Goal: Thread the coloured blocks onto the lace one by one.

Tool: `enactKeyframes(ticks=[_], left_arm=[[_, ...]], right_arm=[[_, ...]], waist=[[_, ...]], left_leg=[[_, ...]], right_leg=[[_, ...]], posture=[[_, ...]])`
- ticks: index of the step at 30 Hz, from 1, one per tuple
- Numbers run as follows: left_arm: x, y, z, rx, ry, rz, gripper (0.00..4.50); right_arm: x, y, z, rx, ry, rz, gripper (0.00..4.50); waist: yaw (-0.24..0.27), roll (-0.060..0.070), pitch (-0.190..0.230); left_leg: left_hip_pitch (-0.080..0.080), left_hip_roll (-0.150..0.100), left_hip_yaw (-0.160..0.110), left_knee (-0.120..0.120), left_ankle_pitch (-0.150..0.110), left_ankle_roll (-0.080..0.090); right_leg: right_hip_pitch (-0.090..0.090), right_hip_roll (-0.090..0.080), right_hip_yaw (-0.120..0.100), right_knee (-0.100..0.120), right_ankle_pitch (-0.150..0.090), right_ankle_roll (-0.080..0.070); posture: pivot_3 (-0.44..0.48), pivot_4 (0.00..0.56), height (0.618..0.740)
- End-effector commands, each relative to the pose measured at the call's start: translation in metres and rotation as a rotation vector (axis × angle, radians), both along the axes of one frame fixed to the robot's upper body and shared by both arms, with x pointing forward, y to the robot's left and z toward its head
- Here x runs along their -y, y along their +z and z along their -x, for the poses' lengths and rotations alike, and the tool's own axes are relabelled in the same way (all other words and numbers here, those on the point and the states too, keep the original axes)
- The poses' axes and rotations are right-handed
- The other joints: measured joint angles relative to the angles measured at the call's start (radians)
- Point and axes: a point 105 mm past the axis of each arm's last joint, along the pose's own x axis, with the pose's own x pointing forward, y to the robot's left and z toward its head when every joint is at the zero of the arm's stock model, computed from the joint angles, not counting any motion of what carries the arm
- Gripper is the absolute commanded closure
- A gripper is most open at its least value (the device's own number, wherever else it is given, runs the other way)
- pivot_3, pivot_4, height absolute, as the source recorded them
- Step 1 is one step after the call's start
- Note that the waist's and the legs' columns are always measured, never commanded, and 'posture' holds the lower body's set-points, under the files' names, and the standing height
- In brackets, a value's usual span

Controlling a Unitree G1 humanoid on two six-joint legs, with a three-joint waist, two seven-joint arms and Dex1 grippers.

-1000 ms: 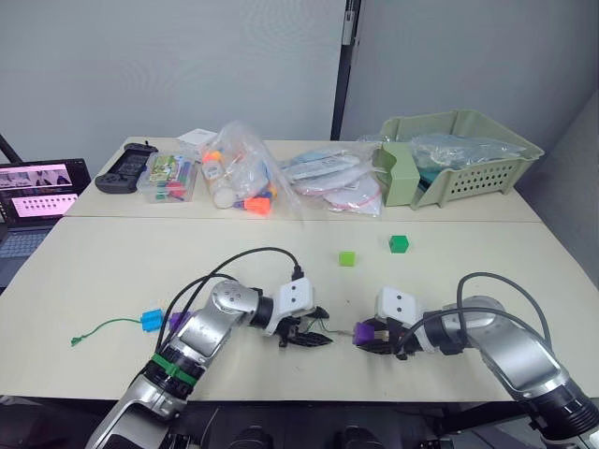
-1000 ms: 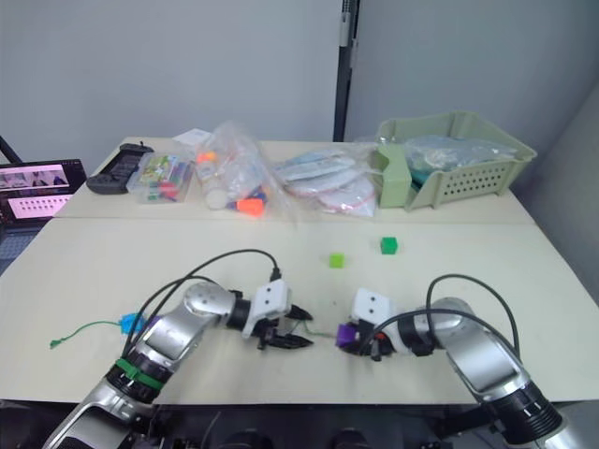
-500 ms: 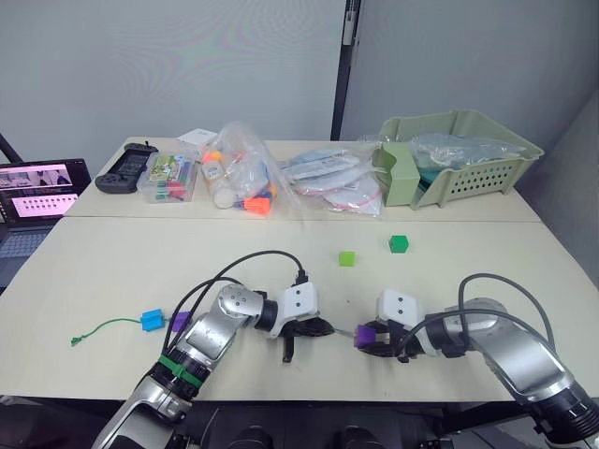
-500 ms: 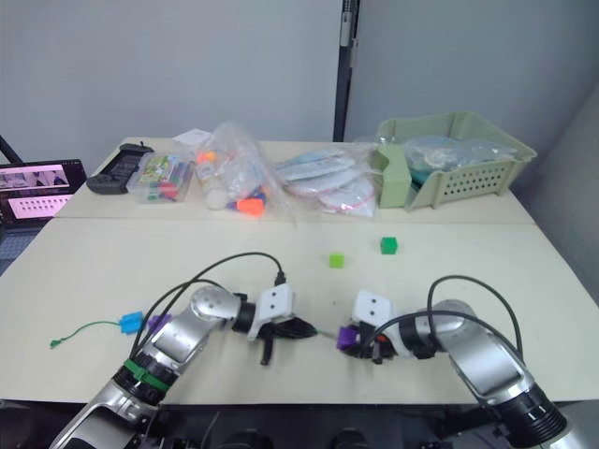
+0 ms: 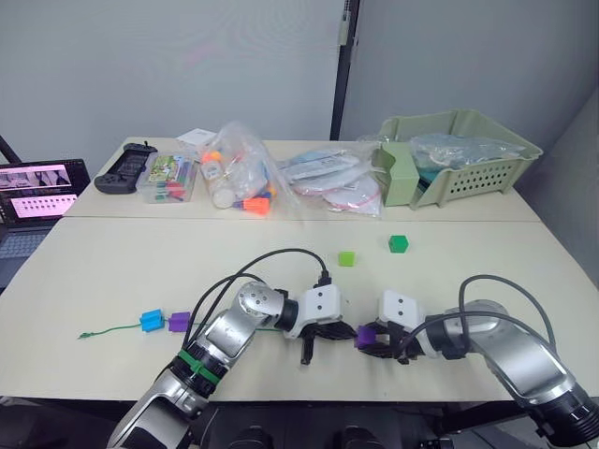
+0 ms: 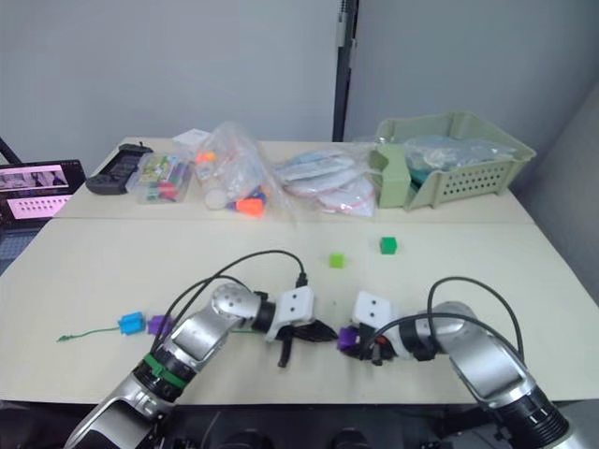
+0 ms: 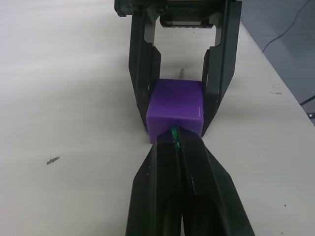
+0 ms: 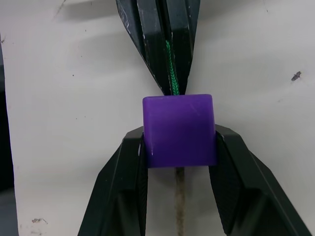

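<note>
While the right gripper has stayed put near the front edge of the table, clamping a purple block between its two fingers, your left gripper has travelled rightward over the last second and now meets that block. Its fingers are pinched together on the green lace, whose end enters the face of the block nearest the left gripper; in the right wrist view a thin pale length shows on the table past the block. The blue block and a second purple block, already strung on the lace, have stayed where they were, while the lace's tail end has slid rightward.

The pale tabletop is two tables pushed together, with a grey wall behind. Along the back edge sit clear bags of toys, a green basket and a black controller; a laptop stands off to your left. A light green block and a dark green block lie loose mid-table, well apart from both grippers.

The lace runs left to right along the table's front, its working end pointing right into the held block
</note>
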Motion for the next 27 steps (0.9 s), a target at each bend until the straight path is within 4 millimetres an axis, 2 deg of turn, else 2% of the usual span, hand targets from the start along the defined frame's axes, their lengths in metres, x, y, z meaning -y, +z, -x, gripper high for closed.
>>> enactKeyframes(ticks=[1,2,5,11,14,19,21,27], left_arm=[[0.009,0.012,0.005,0.031,-0.039,0.029,4.48],[0.006,0.013,0.004,0.026,-0.035,0.030,4.48],[-0.004,0.017,-0.001,0.003,-0.015,0.037,3.69],[-0.030,0.018,-0.011,0.021,0.037,-0.004,1.77],[-0.037,0.015,-0.010,0.012,0.036,-0.014,1.77],[-0.028,0.022,-0.004,0.007,0.000,0.033,1.77],[-0.024,0.024,-0.002,0.001,-0.016,0.044,1.71],[-0.015,0.024,0.004,0.012,-0.075,0.041,1.71]], right_arm=[[-0.003,0.001,0.004,-0.008,0.015,-0.006,3.31],[-0.003,0.001,0.004,-0.007,0.015,-0.007,3.31],[-0.003,0.001,0.004,-0.006,0.015,-0.005,3.31],[-0.003,0.000,0.004,-0.009,0.017,-0.004,3.31],[-0.002,0.000,0.004,-0.011,0.018,-0.001,3.31],[-0.005,0.003,0.003,0.002,0.012,-0.016,3.31],[-0.006,0.005,0.003,0.014,0.009,-0.021,2.29],[-0.001,0.022,0.002,0.068,-0.010,-0.030,0.28]], waist=[[0.000,0.000,0.000],[0.000,0.000,0.000],[0.000,0.000,0.000],[0.000,0.000,0.000],[0.000,0.000,0.000],[0.000,0.000,0.000],[0.000,0.000,0.000],[-0.001,0.000,0.000]], left_leg=[[0.000,0.000,0.000,0.000,0.000,0.000],[0.000,0.000,0.000,0.000,0.000,0.000],[0.000,0.000,0.000,0.000,0.000,0.000],[0.000,0.000,0.000,0.000,0.000,0.000],[0.000,0.000,0.000,0.000,0.000,0.000],[0.000,0.000,0.000,0.000,0.000,0.000],[0.000,0.000,0.000,0.000,0.000,0.000],[0.000,0.000,0.000,0.000,0.000,0.000]], right_leg=[[0.000,0.000,0.000,0.000,0.000,0.000],[0.000,0.000,0.000,0.000,0.000,0.000],[0.000,0.000,0.000,0.000,0.000,0.000],[0.000,0.000,0.000,0.000,0.000,0.000],[0.000,0.000,0.000,0.000,0.000,0.000],[0.000,0.000,0.000,0.000,0.000,0.000],[0.000,0.000,0.000,0.000,0.000,0.000],[0.000,0.000,0.000,0.000,0.000,0.000]], posture=[[0.000,0.150,0.740],[0.000,0.150,0.740],[0.000,0.150,0.740],[0.000,0.150,0.740],[0.000,0.150,0.740],[0.000,0.150,0.740],[0.000,0.150,0.740],[0.000,0.150,0.740]])
